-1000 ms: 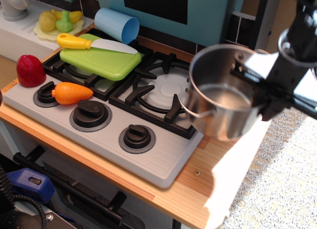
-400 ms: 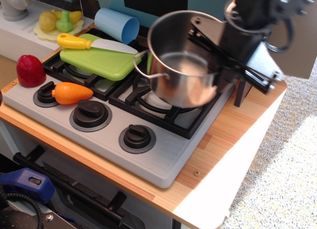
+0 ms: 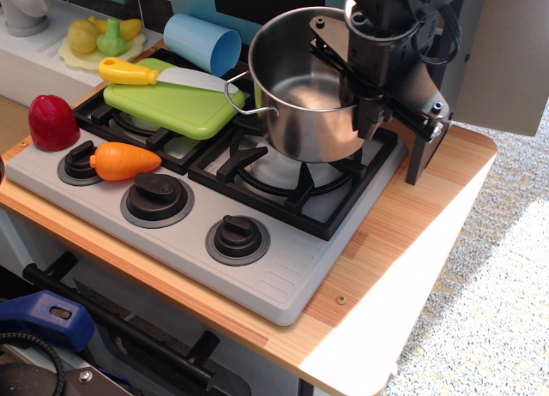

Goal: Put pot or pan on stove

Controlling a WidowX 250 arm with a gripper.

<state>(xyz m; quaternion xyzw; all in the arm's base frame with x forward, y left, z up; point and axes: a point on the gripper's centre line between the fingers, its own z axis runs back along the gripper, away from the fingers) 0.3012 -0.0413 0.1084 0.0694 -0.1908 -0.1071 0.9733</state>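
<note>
The shiny steel pot (image 3: pixel 296 113) is upright over the stove's right burner grate (image 3: pixel 279 186), slightly toward the back of it. I cannot tell whether its base touches the grate. My gripper (image 3: pixel 358 92) is shut on the pot's right rim, with one finger inside the wall and one outside. A wire loop handle sticks out on the pot's left side. The stove (image 3: pixel 266 280) has a light grey body and three black knobs along its front. Its left burner is covered.
A green cutting board (image 3: pixel 176 105) with a yellow-handled toy knife (image 3: pixel 159 75) covers the left burner. A toy carrot (image 3: pixel 124 160) and a red toy vegetable (image 3: pixel 53 122) lie front left. A light-blue cup (image 3: pixel 203 43) lies behind the board. The wooden counter edge (image 3: pixel 403 267) is to the right.
My gripper has carried the pot from off the counter's right side leftward. It is now low over the right burner.
</note>
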